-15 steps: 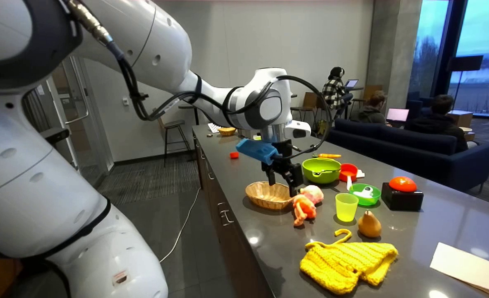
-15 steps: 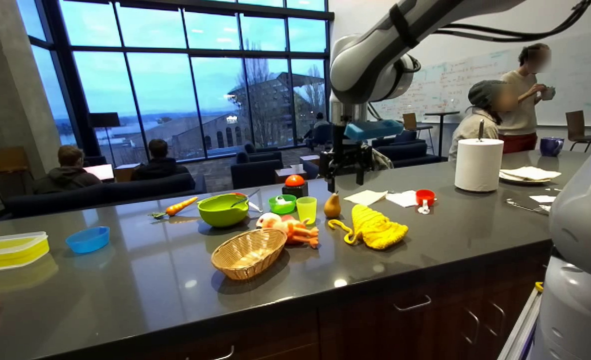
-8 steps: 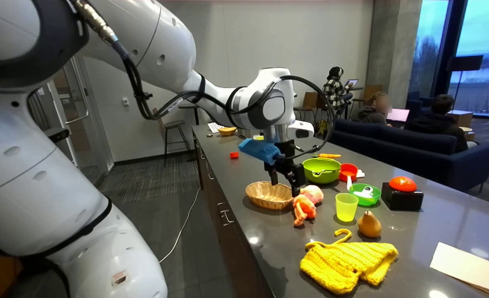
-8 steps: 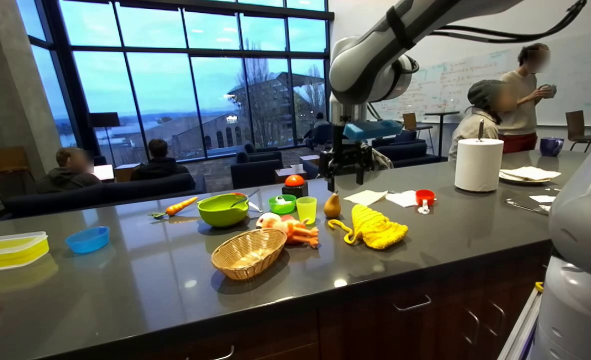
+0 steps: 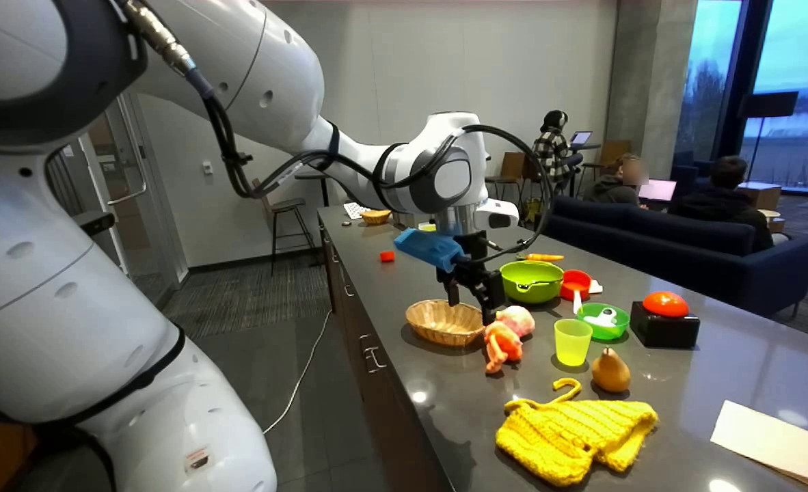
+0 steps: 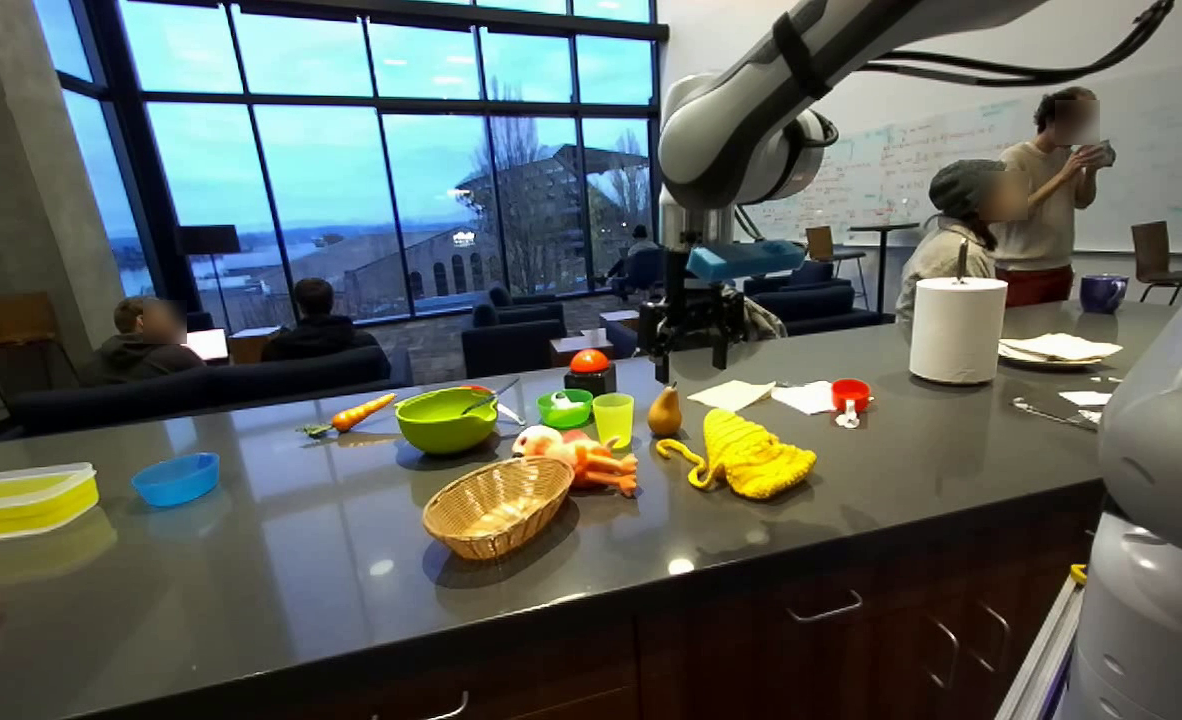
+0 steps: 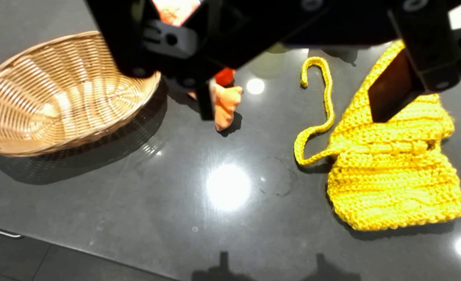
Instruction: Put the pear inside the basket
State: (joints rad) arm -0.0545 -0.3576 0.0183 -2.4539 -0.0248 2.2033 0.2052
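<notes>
While an exterior view alone shows the paper roll [image 6: 958, 332], it also puts the pear [image 6: 665, 413] on the counter [image 6: 351, 590], just beside the cup [image 6: 613, 420]: upright, stem up, long axis near vertical. In an exterior view, the arm [image 5: 267, 89] extends over the counter, gripper [image 5: 471, 311] pointing down, apart from the pear. Wrist view: jaws wide apart, holding nothing; inside of the basket [image 7: 62, 97] visible.

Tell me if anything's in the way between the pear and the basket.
Yes: in both exterior views, the pink-and-orange toy lies between the pear and the basket. The yellow-green cup stands beside the pear, near the direct line.
</notes>
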